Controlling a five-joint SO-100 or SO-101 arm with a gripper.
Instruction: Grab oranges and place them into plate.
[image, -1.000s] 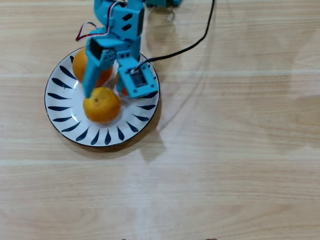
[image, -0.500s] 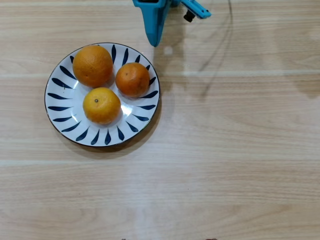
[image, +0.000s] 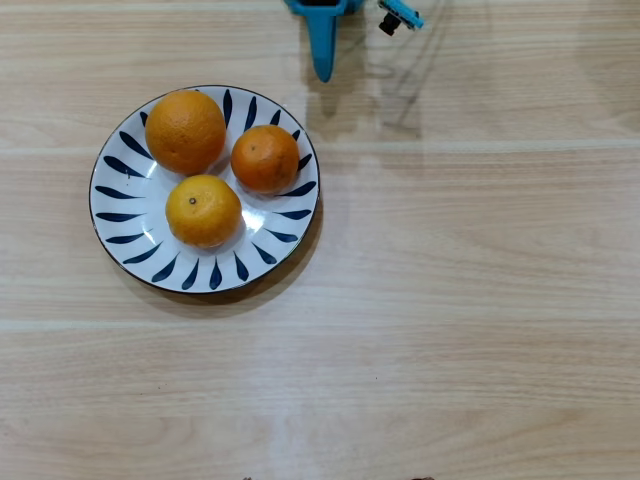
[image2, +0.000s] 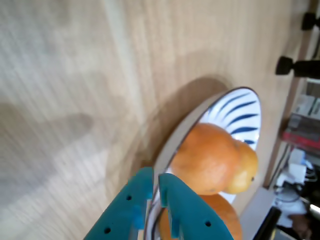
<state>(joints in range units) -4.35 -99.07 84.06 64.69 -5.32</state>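
Observation:
Three oranges lie in the white plate (image: 272, 238) with dark blue rim strokes, at the left of the overhead view: a large one (image: 185, 130), a smaller darker one (image: 265, 158) and a yellower one (image: 203, 210) with a stem dot. My blue gripper (image: 321, 60) pokes in from the top edge, well clear of the plate and above its right side, shut and empty. In the wrist view the gripper (image2: 155, 176) has its fingers almost together, pointing at the plate (image2: 240, 112), where an orange (image2: 205, 160) partly hides the yellower one (image2: 246, 167).
The wooden table (image: 450, 300) stretches right of and below the plate. A small black part of the arm (image: 387, 24) shows at the top edge. Shelving and black stands (image2: 300, 65) crowd the far side in the wrist view.
The arm that hung over the plate a second ago has pulled back to the top edge, uncovering all three oranges. The oranges and plate have not moved.

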